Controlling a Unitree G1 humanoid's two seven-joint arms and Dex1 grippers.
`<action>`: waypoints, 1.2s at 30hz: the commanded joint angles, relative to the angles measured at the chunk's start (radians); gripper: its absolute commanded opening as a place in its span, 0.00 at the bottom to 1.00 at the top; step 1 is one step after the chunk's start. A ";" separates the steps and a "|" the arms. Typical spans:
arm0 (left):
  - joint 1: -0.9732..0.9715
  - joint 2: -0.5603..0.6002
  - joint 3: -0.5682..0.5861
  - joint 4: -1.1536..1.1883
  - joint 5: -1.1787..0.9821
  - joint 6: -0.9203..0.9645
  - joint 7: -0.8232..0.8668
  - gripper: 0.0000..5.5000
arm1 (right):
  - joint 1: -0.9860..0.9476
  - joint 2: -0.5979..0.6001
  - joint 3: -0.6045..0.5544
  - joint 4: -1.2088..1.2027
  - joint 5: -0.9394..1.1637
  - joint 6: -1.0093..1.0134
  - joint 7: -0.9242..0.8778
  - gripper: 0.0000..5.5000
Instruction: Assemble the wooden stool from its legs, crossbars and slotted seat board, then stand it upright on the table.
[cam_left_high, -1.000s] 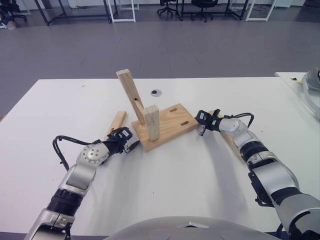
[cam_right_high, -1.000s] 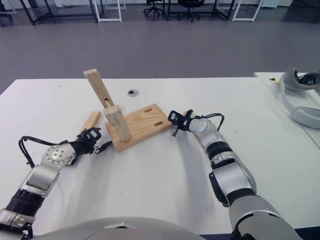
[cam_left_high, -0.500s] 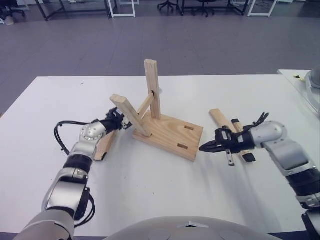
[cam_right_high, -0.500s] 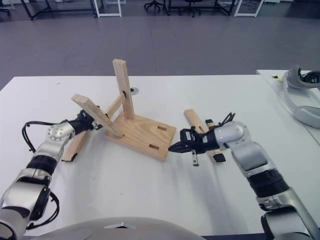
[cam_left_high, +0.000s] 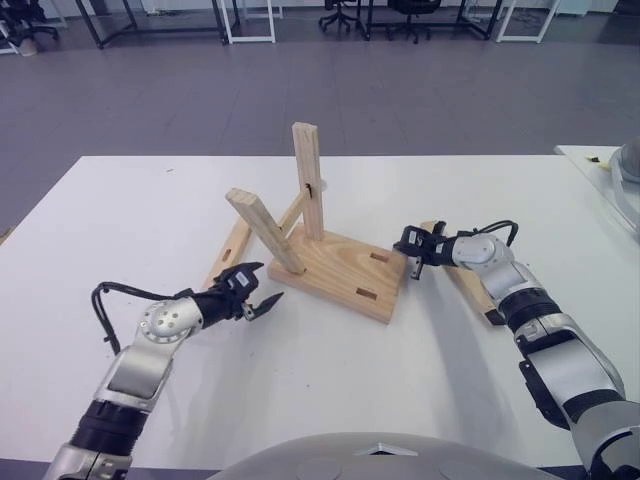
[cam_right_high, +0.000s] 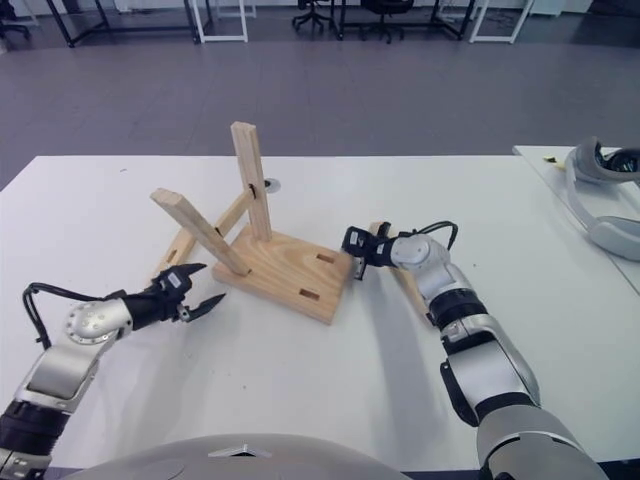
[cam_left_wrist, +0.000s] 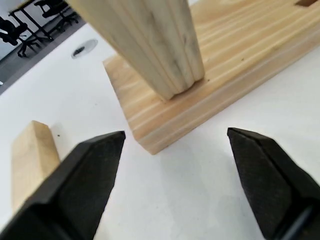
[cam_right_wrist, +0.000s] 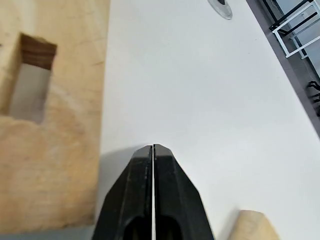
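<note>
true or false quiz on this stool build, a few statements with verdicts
1. An upright leg and a tilted leg stand in the seat board. True.
2. The left gripper is shut on a leg. False: it is open and holds nothing, near the board's corner.
3. The right gripper is shut, beside the board's edge. True.
4. Every slot in the board is filled. False: two empty slots show on the side towards the right gripper.

Office-lab: desks, swivel chairs
</note>
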 joint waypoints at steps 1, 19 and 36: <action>-0.128 -0.070 -0.086 0.189 0.101 0.001 0.060 0.69 | 0.051 -0.038 0.005 -0.100 0.067 -0.015 0.190 0.01; -0.250 -0.176 0.052 0.547 -0.040 -0.327 0.006 0.69 | 0.364 -0.078 -0.076 -0.730 0.198 0.312 0.161 0.01; 0.080 -0.434 0.282 -0.355 -0.314 0.199 0.534 0.69 | 0.517 -0.014 -0.588 -0.708 0.399 0.628 -0.330 0.27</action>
